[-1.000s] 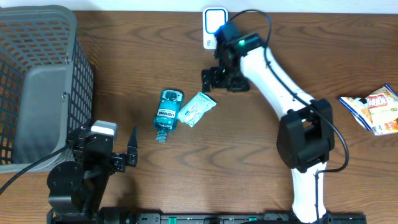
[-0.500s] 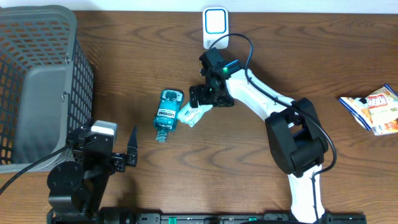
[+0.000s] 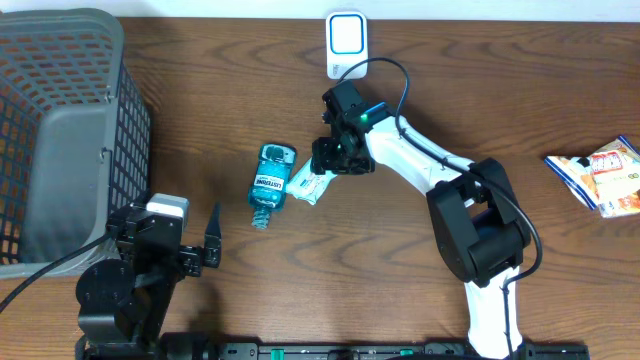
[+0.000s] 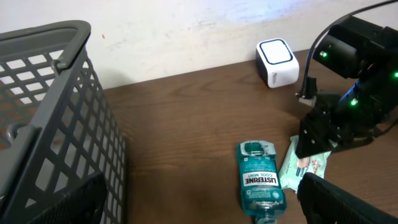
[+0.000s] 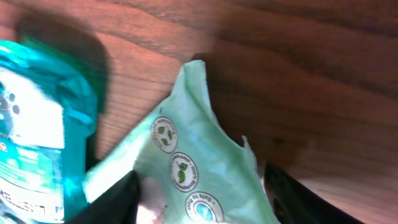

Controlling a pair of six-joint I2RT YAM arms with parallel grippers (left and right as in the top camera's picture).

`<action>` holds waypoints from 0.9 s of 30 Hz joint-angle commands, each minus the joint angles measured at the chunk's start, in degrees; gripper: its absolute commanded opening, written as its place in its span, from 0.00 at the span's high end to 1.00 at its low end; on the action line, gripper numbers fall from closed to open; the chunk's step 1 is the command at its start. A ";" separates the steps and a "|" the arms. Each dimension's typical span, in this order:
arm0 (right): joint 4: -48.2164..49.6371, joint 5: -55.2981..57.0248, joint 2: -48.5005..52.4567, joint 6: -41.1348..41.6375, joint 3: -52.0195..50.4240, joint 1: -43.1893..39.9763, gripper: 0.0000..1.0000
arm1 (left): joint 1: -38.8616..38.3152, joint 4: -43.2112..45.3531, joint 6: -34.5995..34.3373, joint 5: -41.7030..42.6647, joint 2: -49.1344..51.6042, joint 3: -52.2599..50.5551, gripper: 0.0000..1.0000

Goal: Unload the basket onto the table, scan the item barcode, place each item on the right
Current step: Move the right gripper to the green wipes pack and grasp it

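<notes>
Mesh basket (image 3: 130, 120), one and grey, is sitting well to the left of the teal mouthwash bottle (image 3: 269, 183). The right arm (image 3: 420, 160) is stretching from the near table edge up and leftward, its wrist bending down just right of the bottle. Its right gripper (image 5: 199, 202) is straddling the one pale green pouch (image 3: 308, 185), a finger on each side. Whether it is actually pinching the pouch cannot be told. The left arm (image 3: 130, 270) is crouching folded below and left of the bottle, and the left gripper (image 4: 205, 202) is standing spread wide, holding nothing. The single bottle is lying flat, label up, cap toward the near edge. Snack packets (image 3: 600, 175), apparently two, are lying far to the bottle's right. The pouch is lying right against the bottle's right side. One white scanner (image 3: 346, 40) is standing beyond the bottle, up and to its right.
</notes>
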 commanded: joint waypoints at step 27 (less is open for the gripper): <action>-6.71 -7.61 -4.09 -5.64 -1.38 -0.33 0.99 | -0.02 0.22 -0.52 0.74 -0.04 0.31 0.02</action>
